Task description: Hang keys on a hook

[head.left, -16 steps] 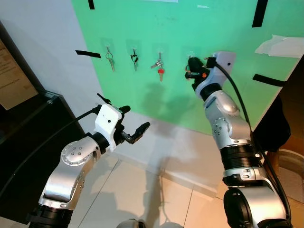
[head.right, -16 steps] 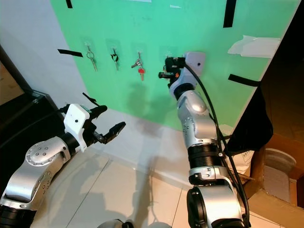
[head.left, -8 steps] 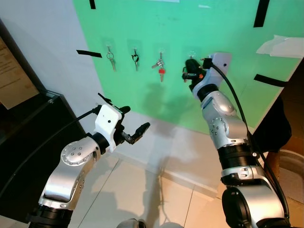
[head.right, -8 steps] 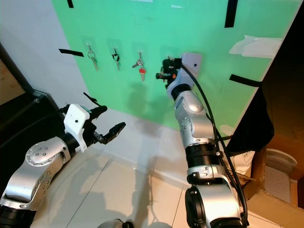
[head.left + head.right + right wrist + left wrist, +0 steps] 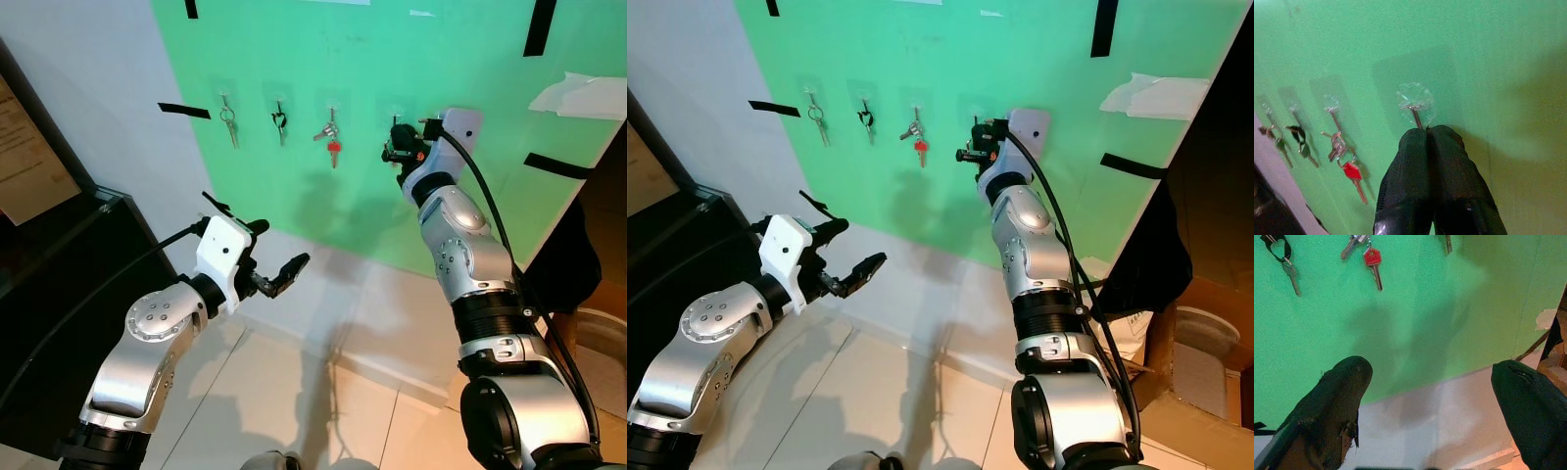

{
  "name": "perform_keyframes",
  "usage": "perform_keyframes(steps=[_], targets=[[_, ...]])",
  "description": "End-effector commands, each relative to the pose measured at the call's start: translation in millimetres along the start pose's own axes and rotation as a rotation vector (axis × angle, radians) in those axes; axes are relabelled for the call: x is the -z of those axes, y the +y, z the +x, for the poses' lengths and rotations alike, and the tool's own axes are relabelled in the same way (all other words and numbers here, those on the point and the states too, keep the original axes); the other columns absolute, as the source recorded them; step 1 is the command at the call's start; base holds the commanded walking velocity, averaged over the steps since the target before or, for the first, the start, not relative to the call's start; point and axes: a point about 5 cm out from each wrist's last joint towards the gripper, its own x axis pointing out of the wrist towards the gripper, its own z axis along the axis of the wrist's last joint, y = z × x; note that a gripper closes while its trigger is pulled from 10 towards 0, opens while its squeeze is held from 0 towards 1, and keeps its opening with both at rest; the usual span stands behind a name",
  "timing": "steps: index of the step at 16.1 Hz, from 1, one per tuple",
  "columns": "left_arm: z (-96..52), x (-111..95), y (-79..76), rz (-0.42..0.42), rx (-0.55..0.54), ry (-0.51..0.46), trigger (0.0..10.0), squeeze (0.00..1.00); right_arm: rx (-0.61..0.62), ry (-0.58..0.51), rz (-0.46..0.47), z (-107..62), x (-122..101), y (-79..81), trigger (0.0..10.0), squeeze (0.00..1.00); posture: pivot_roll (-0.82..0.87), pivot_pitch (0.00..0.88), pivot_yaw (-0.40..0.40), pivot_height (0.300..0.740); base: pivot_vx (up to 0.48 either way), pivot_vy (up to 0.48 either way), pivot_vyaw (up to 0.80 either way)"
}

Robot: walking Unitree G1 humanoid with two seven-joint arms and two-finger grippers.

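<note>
- Since half a second ago the right gripper (image 5: 397,147) has shifted slightly rightward along the green board (image 5: 441,59), back toward the fourth hook (image 5: 1414,100); the left arm has not moved.
- The right gripper's fingers (image 5: 1425,161) are pressed together just under that hook. A thin metal piece runs from the hook into the fingertips; I judge it to be the hook's prong, while the keys are hidden in the grip.
- The left gripper (image 5: 274,269) hangs wide open and empty, low in front of the wall.
- Three hooks to the robot's left already carry keys, among them a red key (image 5: 332,149).
- To do this step well, I would keep the ring's opening square to the hook's prong, ease it over the tip, and let go only once the ring sits behind it.
- The right wrist view shows the clear hook and the closed fingertips; the head views show the spacing of all four hooks.
- The left wrist view catches a key tip (image 5: 1448,243) hanging at the fourth hook.
</note>
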Motion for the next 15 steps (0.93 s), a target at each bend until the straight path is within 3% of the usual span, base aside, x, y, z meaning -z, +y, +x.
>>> perform_keyframes(steps=[1, 12, 13, 14, 15], targets=[[-1.6, -5, -1.5, 0.001, 0.020, -0.017, 10.0, 0.00, -0.027, 0.069, -0.025, -2.1, 13, 4.3, 10.0, 0.00, -0.01, 0.000, 0.089, 0.740, 0.000, 0.000, 0.00], [0.9, -19, -0.6, -0.052, 0.014, -0.103, 10.0, 0.00, 0.000, 0.091, -0.012, -4.3, 20, 1.9, 10.0, 0.00, -0.01, 0.000, 0.093, 0.740, 0.000, 0.000, 0.00], [1.2, -19, -0.5, -0.054, 0.012, -0.104, 10.0, 0.00, -0.001, 0.086, -0.004, -5.3, 20, 1.4, 10.0, 0.25, -0.01, 0.000, 0.091, 0.740, 0.000, 0.000, 0.00], [1.5, -19, -0.5, -0.055, 0.011, -0.104, 10.0, 0.00, -0.005, 0.079, 0.006, -6.4, 20, 1.2, 10.0, 1.00, -0.01, 0.000, 0.090, 0.740, 0.000, 0.000, 0.00], [1.8, -19, -0.4, -0.058, 0.004, -0.107, 10.0, 0.00, -0.025, 0.061, 0.028, -10.4, 19, 1.3, 10.0, 1.00, -0.01, 0.000, 0.089, 0.740, 0.000, 0.000, 0.00]])
